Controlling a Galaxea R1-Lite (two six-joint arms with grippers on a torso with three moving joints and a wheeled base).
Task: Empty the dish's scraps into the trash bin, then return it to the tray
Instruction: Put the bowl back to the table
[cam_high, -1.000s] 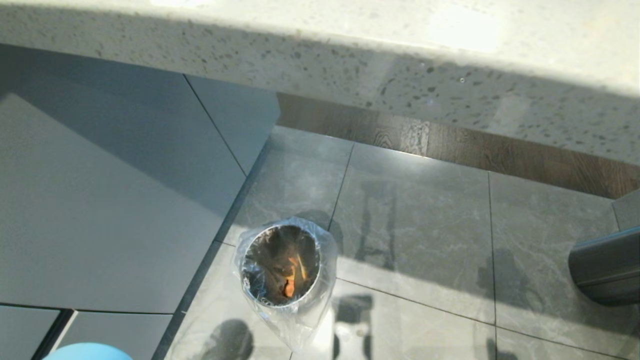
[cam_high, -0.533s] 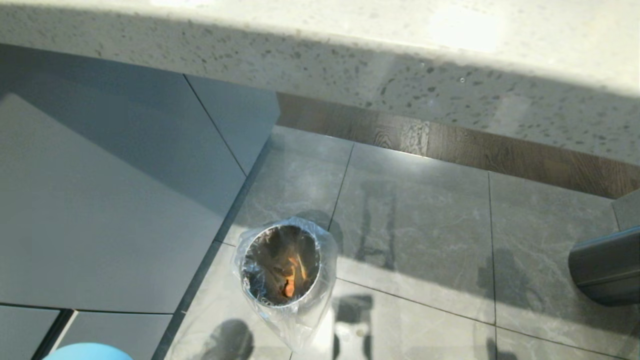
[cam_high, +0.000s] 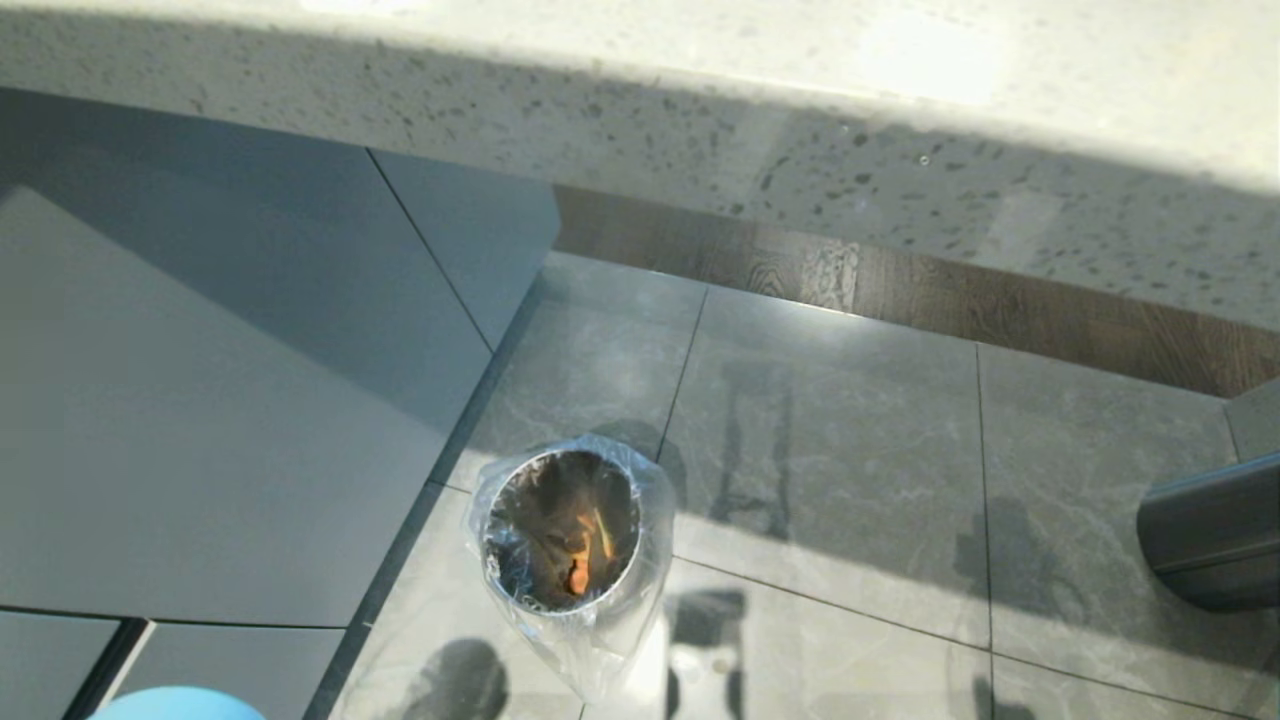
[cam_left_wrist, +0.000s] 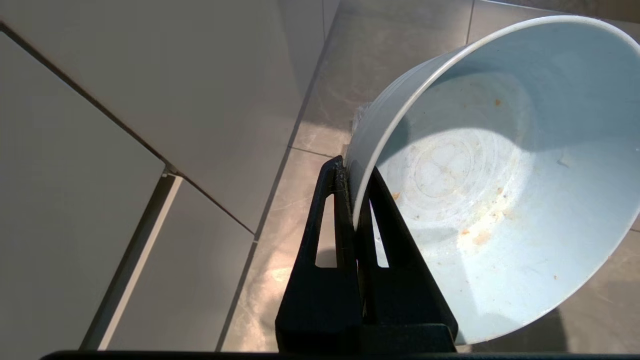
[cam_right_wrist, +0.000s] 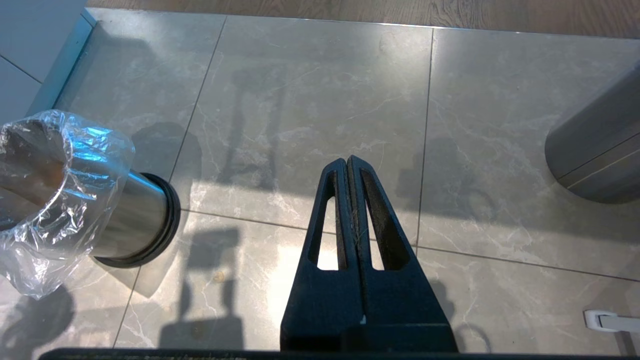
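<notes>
Your left gripper (cam_left_wrist: 354, 175) has its fingers (cam_left_wrist: 332, 200) clamped on the rim of the pale blue bowl (cam_left_wrist: 500, 175), one inside, one outside. You see the bowl tilted above the grey floor tiles (cam_left_wrist: 260, 280), holding only crumbs and smears (cam_left_wrist: 480, 235).

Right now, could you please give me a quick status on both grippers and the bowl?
Left gripper shut on pale blue bowl, emptied. Right gripper shut, empty. Scraps inside bag-lined metal bin. Nothing obstructing.
</notes>
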